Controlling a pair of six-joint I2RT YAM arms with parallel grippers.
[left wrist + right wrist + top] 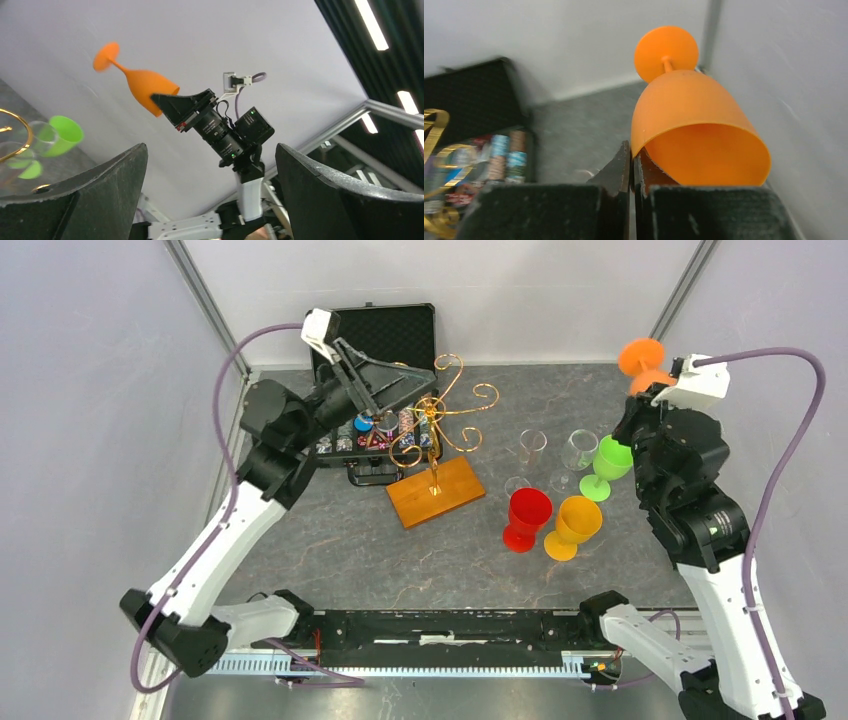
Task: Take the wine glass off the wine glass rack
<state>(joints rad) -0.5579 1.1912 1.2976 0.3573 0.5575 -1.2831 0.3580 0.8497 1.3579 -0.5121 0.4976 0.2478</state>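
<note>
Wine glass, rim part-hidden by right gripper

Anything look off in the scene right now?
The orange wine glass is up in the air on its side, foot pointing away, pinched only at its rim by the right gripper, a thin hold. Nothing on the table looks tipped or spilled.

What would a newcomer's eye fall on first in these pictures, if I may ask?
The orange wine glass stands out first, lifted high at the far right with its rim pinched in the shut right gripper. Next comes the golden rack on its wooden base mid-table, with the open left gripper close by. To the rack's right stand a red glass, an amber glass and a green glass.
</note>
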